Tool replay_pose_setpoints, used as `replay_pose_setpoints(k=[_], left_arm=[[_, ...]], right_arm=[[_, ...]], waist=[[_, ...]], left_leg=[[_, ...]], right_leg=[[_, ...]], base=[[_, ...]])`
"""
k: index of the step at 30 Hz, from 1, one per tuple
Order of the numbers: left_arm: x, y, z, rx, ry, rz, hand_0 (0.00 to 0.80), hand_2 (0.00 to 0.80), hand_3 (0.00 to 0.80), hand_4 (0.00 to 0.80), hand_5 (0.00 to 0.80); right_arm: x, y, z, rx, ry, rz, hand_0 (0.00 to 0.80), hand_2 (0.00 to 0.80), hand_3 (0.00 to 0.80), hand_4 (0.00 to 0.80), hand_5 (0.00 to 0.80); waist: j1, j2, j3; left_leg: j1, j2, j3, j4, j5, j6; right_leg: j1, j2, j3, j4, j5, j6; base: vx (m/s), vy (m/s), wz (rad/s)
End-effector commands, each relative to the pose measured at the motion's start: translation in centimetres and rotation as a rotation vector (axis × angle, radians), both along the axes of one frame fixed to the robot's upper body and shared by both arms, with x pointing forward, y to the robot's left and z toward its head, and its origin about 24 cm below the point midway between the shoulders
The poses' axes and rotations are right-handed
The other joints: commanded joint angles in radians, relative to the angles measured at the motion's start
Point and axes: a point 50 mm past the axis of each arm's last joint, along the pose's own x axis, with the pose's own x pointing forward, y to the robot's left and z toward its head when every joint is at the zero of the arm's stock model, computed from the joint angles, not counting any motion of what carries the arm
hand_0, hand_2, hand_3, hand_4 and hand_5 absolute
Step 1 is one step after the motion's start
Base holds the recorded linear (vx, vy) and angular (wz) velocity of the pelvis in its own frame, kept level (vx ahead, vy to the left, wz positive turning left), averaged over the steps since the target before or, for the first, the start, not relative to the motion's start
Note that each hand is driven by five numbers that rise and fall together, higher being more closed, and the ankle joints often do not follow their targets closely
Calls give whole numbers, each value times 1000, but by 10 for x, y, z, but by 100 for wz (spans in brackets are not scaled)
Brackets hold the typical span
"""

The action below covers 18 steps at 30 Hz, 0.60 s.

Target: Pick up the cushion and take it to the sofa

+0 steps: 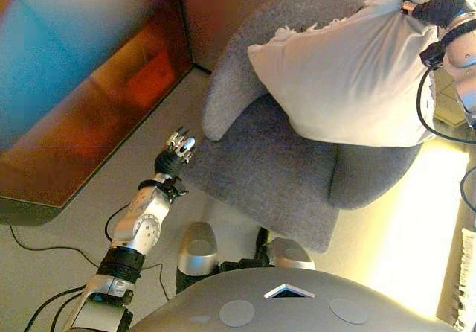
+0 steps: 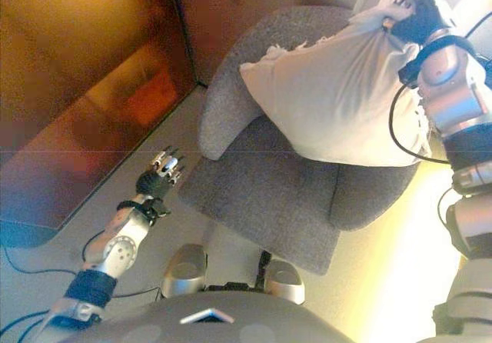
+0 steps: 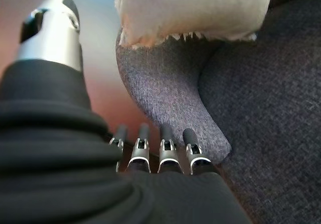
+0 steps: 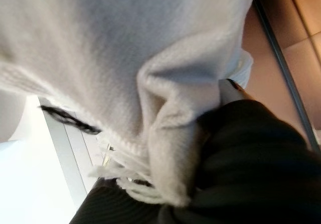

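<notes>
A cream cushion [image 1: 357, 79] with a fringed edge hangs over the seat of a grey armchair [image 1: 282, 176]. My right hand [image 2: 421, 12] grips the cushion's upper right corner, with cloth bunched inside its fist [image 4: 170, 133]. The cushion's lower edge still brushes the chair's seat and armrest. My left hand [image 1: 178, 149] is low beside the chair's front left corner, fingers [image 3: 165, 151] straight and holding nothing, just short of the armrest [image 3: 165, 93].
A dark reddish cabinet or wall panel [image 1: 82, 86] fills the left side, with beige floor [image 1: 82, 220] between it and the chair. Bright light falls on the floor at the right [image 1: 416, 228].
</notes>
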Motion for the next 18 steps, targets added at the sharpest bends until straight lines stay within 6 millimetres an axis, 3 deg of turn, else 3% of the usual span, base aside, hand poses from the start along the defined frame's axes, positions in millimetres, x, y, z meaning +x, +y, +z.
replay_pose_setpoints(k=[1, 5, 8, 12, 15, 18], left_arm=[[8, -10, 18, -30, -80, -44, 0, 0, 0, 0, 0], [5, -13, 15, -36, -83, -81, 0, 0, 0, 0, 0], [7, -14, 17, -30, -83, -101, 0, 0, 0, 0, 0], [8, -15, 19, -15, -76, -118, 0, 0, 0, 0, 0], [7, -12, 22, -1, -84, -123, 0, 0, 0, 0, 0], [6, -7, 21, 13, -82, -112, 0, 0, 0, 0, 0]], right_arm=[[-7, 4, 72, -71, -263, 9, 800, 800, 800, 800, 800], [-16, -13, 67, -82, -248, -29, 800, 800, 800, 800, 800], [-16, -19, 62, -74, -240, -50, 800, 800, 800, 800, 800], [-22, -25, 51, -65, -235, -72, 800, 800, 800, 800, 800], [-26, -30, 40, -48, -243, -90, 800, 800, 800, 800, 800], [-29, -32, 28, -28, -234, -108, 800, 800, 800, 800, 800]], waist=[[56, 6, -67], [77, 13, -72], [70, 10, -80], [58, 9, -91], [58, 15, -85], [63, 27, -77]], left_leg=[[25, 32, 62, -175, 140, -57], [-58, -4, 140, -231, 157, -51], [-48, -26, 169, -232, 89, -20], [-19, -61, 168, -244, 53, 13], [2, -88, 166, -243, 29, 52], [31, -109, 162, -248, 8, 82]], right_leg=[[57, -17, -31, -1, -3, 86], [141, -14, -53, -14, -48, 95], [147, -30, -52, 15, -66, 97], [140, -51, -46, 60, -76, 111], [99, -98, -53, 204, -40, 136], [42, -145, -56, 391, 28, 141]], base=[[217, 49, 31], [238, 48, 20], [207, 75, 13], [222, 77, 12], [148, 99, 4], [136, 122, 7]])
